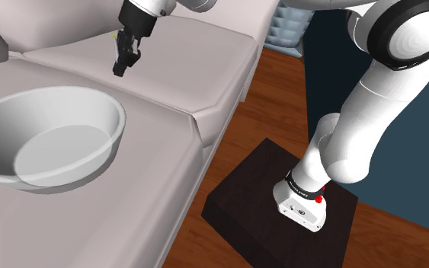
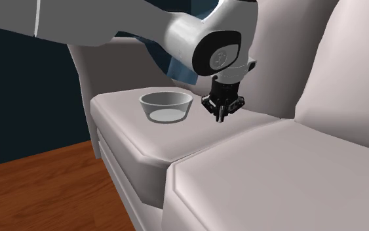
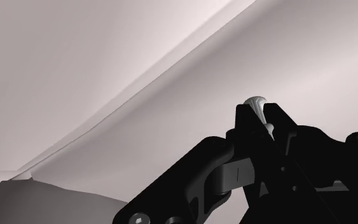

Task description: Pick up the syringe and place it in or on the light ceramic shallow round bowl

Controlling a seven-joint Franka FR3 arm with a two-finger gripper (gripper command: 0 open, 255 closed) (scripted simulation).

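My black gripper (image 1: 121,70) hangs a little above the pale sofa seat, past the bowl in the shoulder view. In the wrist view its fingers are shut on a small pale grey piece, the syringe (image 3: 258,104), whose rounded end pokes out between the fingertips; the rest of it is hidden by the fingers. The light shallow round bowl (image 1: 104,104) stands on the seat cushion at the shoulder view's left. In the second exterior view the gripper (image 2: 219,119) hovers just to the right of the bowl (image 2: 166,99).
The sofa's backrest (image 2: 347,79) rises behind the seat, and a seam (image 1: 193,122) divides the cushions. Wooden floor (image 1: 281,91) lies beside the sofa. The arm's dark stand (image 1: 243,202) sits on it at the shoulder view's lower right.
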